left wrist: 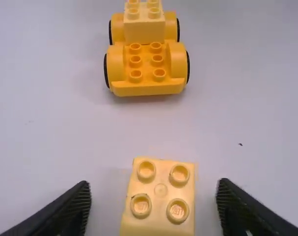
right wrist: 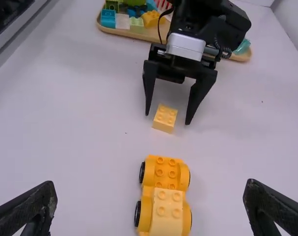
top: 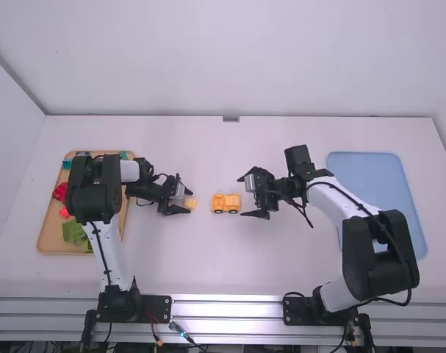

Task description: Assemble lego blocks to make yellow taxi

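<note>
Taxi (left wrist: 147, 54) part-built, I judge I'm adding another block — left gripper (top: 190, 202) and right gripper (top: 241, 197) both spread — so the left should pinch the four-stud yellow brick (left wrist: 160, 190).

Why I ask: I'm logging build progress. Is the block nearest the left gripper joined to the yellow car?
No, bare table shows between the yellow block and the yellow car in the left wrist view.

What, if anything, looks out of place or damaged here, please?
Nothing looks damaged or spilled: the car stands on its wheels, the loose block sits studs-up between the open fingers of the left tool. Only dark specks on the table stand out.
</note>
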